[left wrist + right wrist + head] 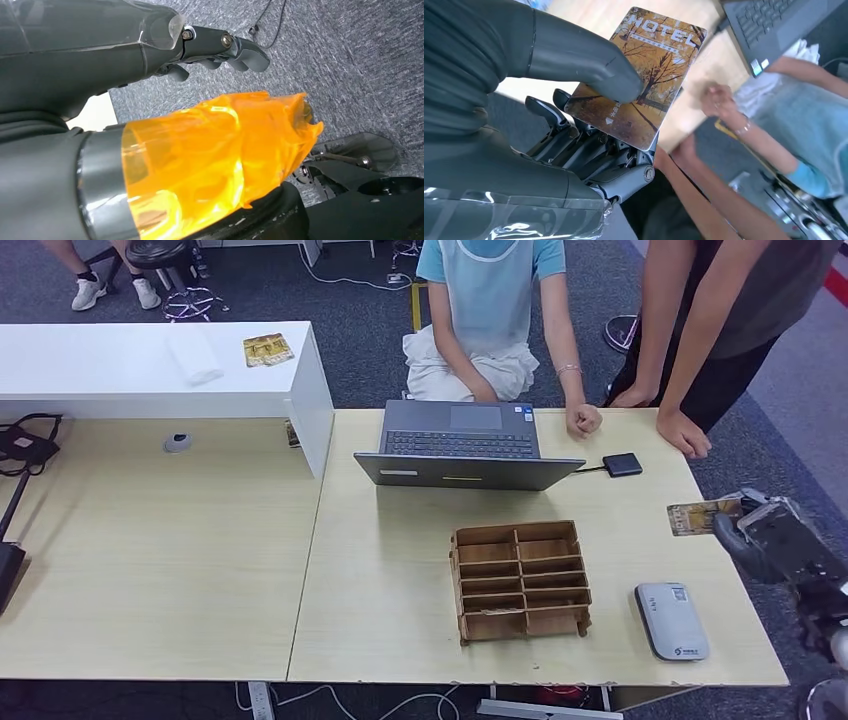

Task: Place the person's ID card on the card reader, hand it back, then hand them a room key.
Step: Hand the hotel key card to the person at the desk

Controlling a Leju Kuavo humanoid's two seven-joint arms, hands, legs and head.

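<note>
The right hand (765,535) pinches the hotel room key (639,75) thumb-on-top, face up — at the table's three o'clock edge, likely offering it to the person (690,435).

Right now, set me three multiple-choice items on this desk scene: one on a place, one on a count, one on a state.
1. Where does the grey card reader lie?
A. on the white shelf
B. right of the wooden organizer
C. under the laptop

2. How many people stand or sit across the table?
A. one
B. two
C. four

3. What is the right hand doing?
A. pinching a hotel card
B. resting flat, bare
C. pressing the laptop keys

Answers: 1 B, the reader sits beside the organizer near the front edge. 2 B, two bodies show. 3 A, the thumb presses the card onto the fingers.
</note>
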